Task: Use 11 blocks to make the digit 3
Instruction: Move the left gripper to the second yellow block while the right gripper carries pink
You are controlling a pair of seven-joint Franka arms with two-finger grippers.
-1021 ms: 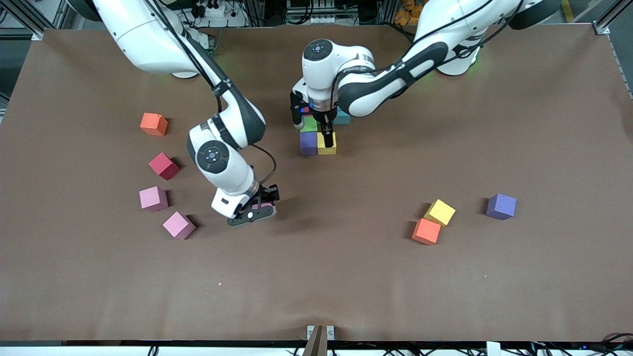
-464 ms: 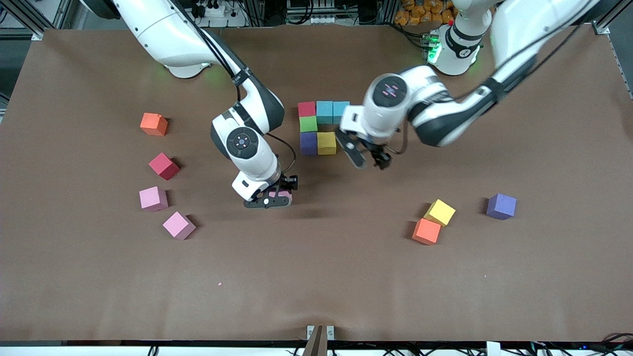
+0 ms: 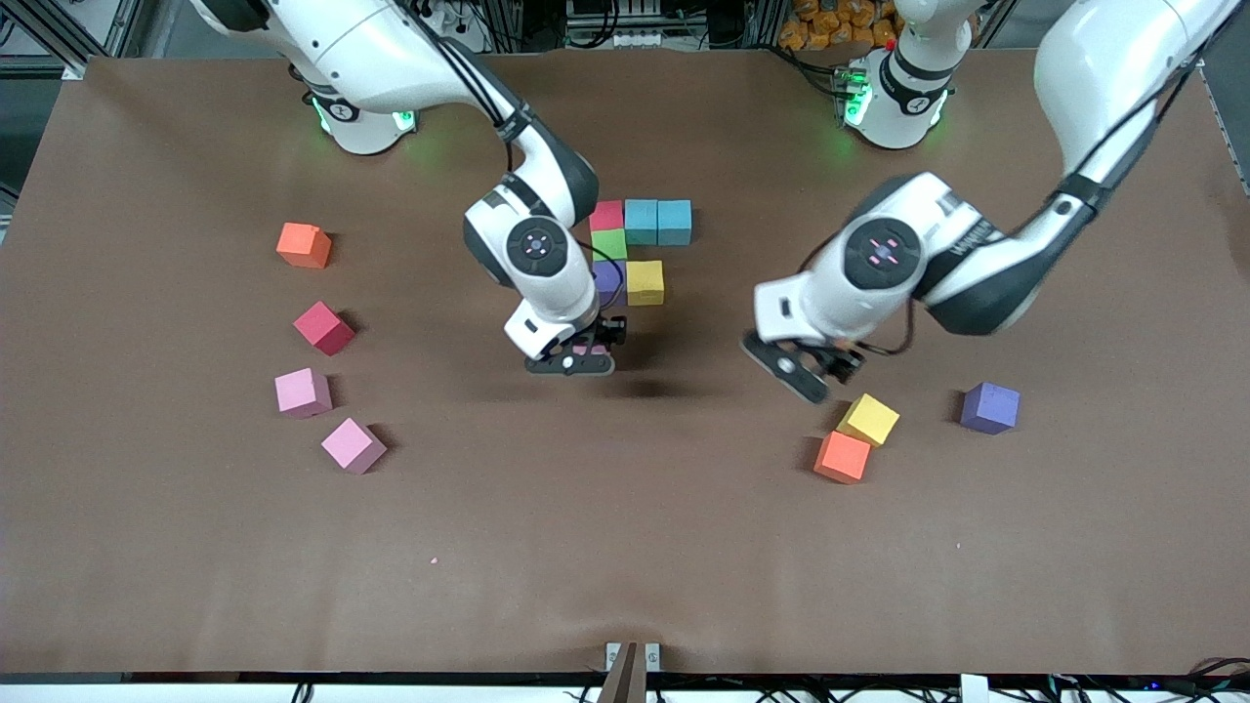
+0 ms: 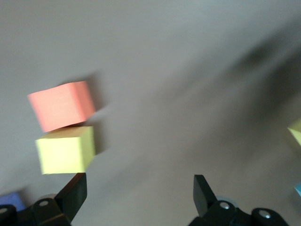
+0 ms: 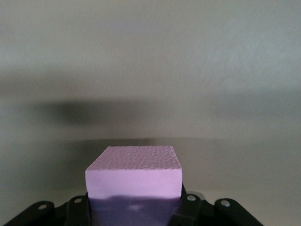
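Six blocks sit joined near the table's middle: red [image 3: 606, 214], two cyan [image 3: 641, 221] [image 3: 674, 222], green [image 3: 609, 244], purple [image 3: 606, 281] and yellow [image 3: 645, 282]. My right gripper [image 3: 576, 359] is shut on a pink block [image 3: 589, 349] [image 5: 134, 176], held above the table just beside the purple one. My left gripper [image 3: 807, 375] [image 4: 138, 188] hangs open and empty over bare table, close to a loose yellow block [image 3: 869, 420] [image 4: 66, 149] that touches an orange block [image 3: 842, 456] [image 4: 61, 106].
Toward the right arm's end lie loose blocks: orange [image 3: 304, 245], red [image 3: 323, 328] and two pink [image 3: 302, 392] [image 3: 354, 445]. A purple block [image 3: 989, 407] rests beside the yellow one, toward the left arm's end.
My right gripper has carried the pink block from near the loose pink blocks up to the joined group. My left gripper has swung from the group over to the yellow and orange pair.
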